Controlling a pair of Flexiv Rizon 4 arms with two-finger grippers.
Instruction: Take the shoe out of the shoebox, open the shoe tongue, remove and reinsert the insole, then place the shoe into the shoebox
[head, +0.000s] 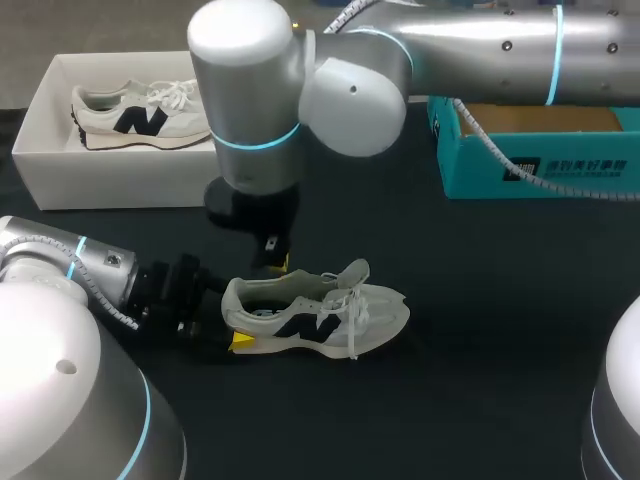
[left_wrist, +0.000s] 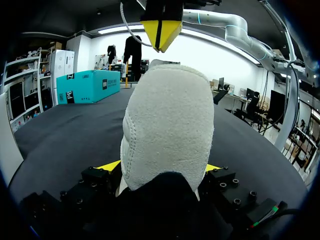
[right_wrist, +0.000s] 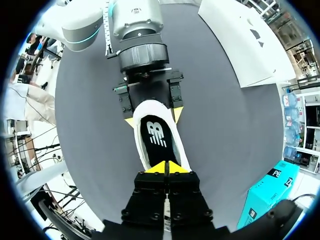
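A white sneaker (head: 330, 320) with a dark side logo stands upright on the black table, toe pointing right. My left gripper (head: 236, 322) is shut on its heel, one yellow tip pressing each side. In the left wrist view the heel (left_wrist: 167, 125) fills the gap between the fingers. My right gripper (head: 278, 263) hangs just above the shoe's opening near the heel, shut, with nothing visible between its tips. In the right wrist view its joined tips (right_wrist: 166, 167) hover over the black insole (right_wrist: 156, 135), which lies flat inside the shoe. The tongue and laces are raised.
The open white shoebox (head: 40, 110) sits at the back left with a second sneaker (head: 140, 115) inside. A teal box (head: 520, 170) stands at the back right. My right arm crosses over the table's middle from the right.
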